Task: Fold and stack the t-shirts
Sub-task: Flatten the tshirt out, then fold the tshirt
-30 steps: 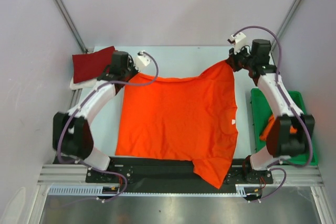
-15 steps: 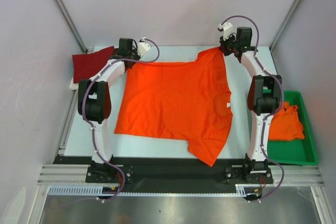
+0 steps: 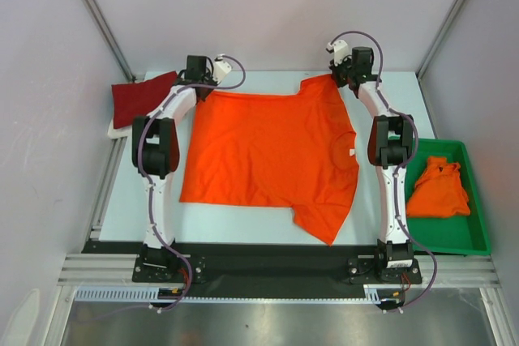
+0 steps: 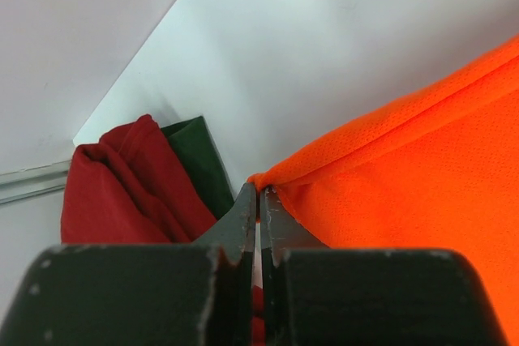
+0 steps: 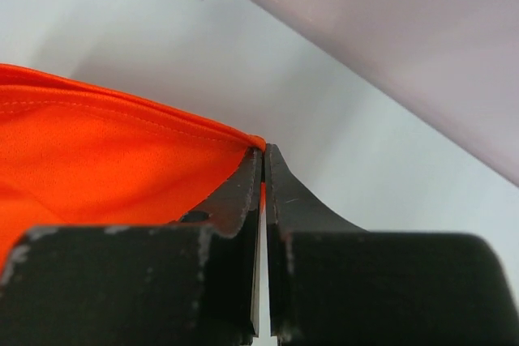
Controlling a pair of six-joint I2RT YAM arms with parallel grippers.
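A bright orange t-shirt (image 3: pixel 268 155) lies spread on the table, neck to the right, one sleeve pointing to the near edge. My left gripper (image 3: pixel 204 91) is shut on its far left corner (image 4: pixel 268 177). At the far right my right gripper (image 3: pixel 336 80) pinches the sleeve edge (image 5: pixel 243 137), also shut. Both arms reach far out over the table. A folded dark red t-shirt (image 3: pixel 142 96) rests on a white one (image 3: pixel 117 129) at the far left, just left of my left gripper (image 4: pixel 259 192). Another orange t-shirt (image 3: pixel 438 188) lies crumpled in the bin.
A green plastic bin (image 3: pixel 478 232) stands at the right edge of the table. A dark green cloth (image 4: pixel 199 160) shows beside the red shirt in the left wrist view. Grey walls and slanted frame posts close in the far side.
Both arms have stretched farther away, dragging the orange shirt toward the far edge and pulling it flatter. The near sleeve now lies on the table instead of hanging over the front rail.
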